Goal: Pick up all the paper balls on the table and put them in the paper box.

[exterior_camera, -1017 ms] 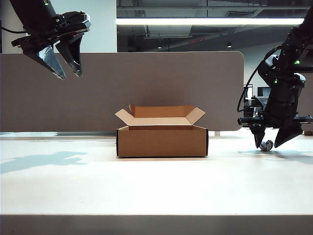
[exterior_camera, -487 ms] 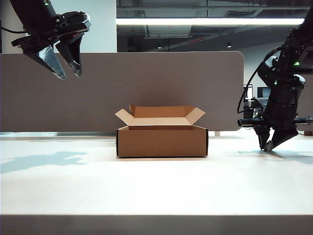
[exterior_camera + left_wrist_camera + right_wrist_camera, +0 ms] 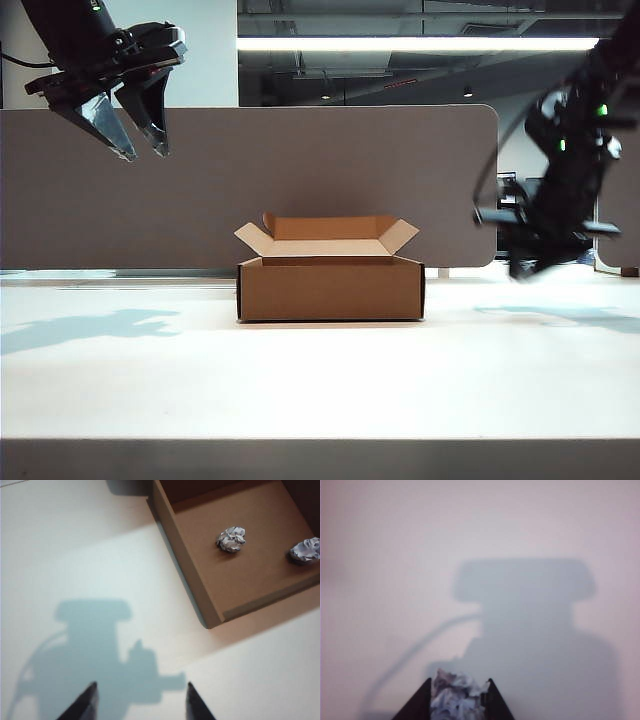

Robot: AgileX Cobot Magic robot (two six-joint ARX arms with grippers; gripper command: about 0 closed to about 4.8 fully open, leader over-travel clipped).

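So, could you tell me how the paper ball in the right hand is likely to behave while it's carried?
The paper ball is a loosely crumpled wad, so it probably squashes between the right hand's fingers rather than resisting. It looks very light for its size. Once dropped into the paper box, its creased surface should stop it rolling far, as with the two already lying inside.

Two paper balls are seen lying apart on the floor of the paper box (image 3: 200, 580), one (image 3: 231, 538) nearer the middle, the other (image 3: 305, 549) cut by the frame edge. The box's near corner is set on the white table (image 3: 75, 555). The left gripper (image 3: 141, 702) is held above the bare tabletop, jaws spread wide, nothing between them. Its shadow (image 3: 100, 650) is cast on the table just beside the box.
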